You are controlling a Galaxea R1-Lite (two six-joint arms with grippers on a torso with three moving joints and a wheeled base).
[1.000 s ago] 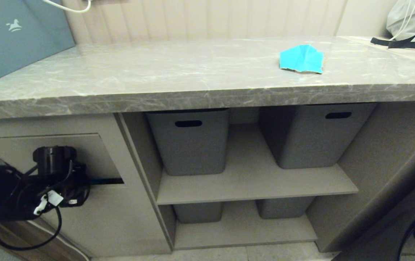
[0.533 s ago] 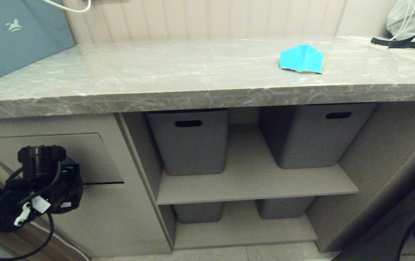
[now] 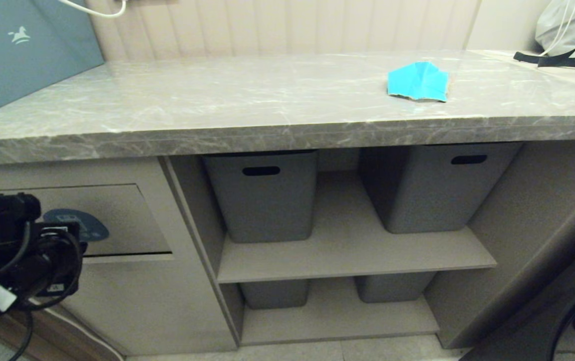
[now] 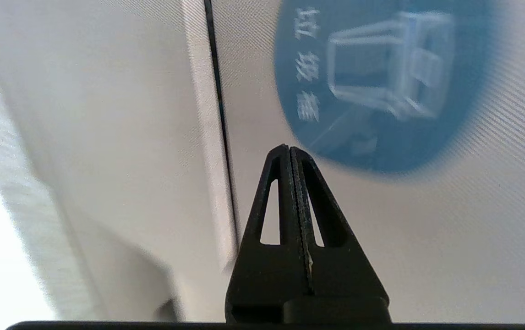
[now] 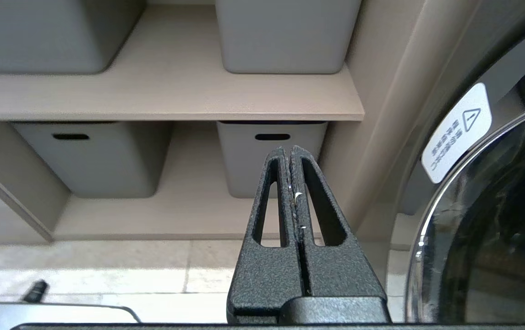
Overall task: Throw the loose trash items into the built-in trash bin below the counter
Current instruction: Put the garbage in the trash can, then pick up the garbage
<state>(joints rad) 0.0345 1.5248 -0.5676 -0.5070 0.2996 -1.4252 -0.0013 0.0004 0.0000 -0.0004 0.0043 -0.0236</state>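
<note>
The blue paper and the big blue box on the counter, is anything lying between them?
No. In the head view, only bare counter stretches between the blue paper and the blue box.

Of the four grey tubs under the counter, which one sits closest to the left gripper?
The upper-shelf left tub, beside the divider. The left gripper, shut, is at the bin flap left of it; the other three tubs lie farther right or lower.

Left arm [image 3: 11,250] pulled back leftward — flap [image 3: 117,220] shut, sticker [image 3: 79,223] uncovered.
</note>
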